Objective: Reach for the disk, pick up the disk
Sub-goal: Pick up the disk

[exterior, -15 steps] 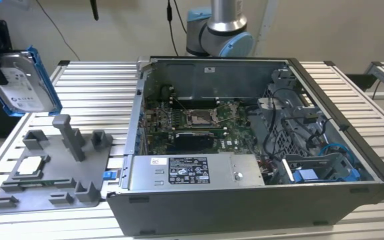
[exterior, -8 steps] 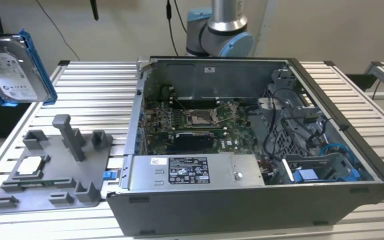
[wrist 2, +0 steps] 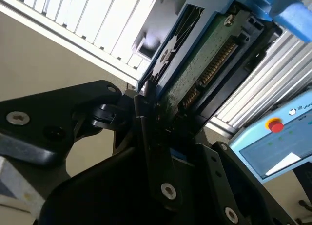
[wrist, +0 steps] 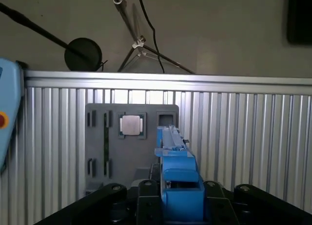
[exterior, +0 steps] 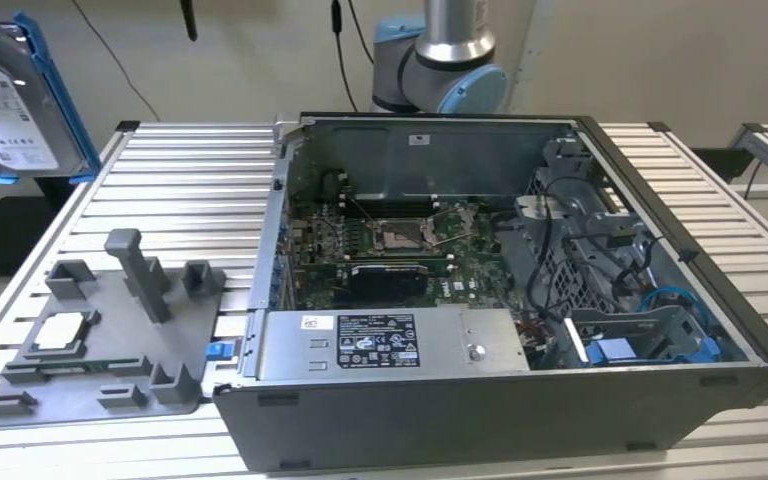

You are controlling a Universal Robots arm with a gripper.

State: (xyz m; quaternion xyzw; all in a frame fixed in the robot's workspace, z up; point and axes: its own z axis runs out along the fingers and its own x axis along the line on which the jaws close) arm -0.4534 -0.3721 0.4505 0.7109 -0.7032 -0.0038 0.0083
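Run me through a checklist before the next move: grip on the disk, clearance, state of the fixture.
1. Gripper closed on the disk: ok, fingers clamp its edge in the second wrist view.
2. Disk held in the air, clear of the table: ok.
3. Disk apart from the computer case: ok.
4. Chip seated in the gray fixture: ok.
5. Grip firm enough not to slip: cannot tell.

Arm (exterior: 451, 45): silver tubular link, grey rounded joint housings, light-blue end caps. Gripper (wrist 2: 170, 115): matte black jointed linkage plates, pinned with silver round-head screws (wrist 2: 168, 190).
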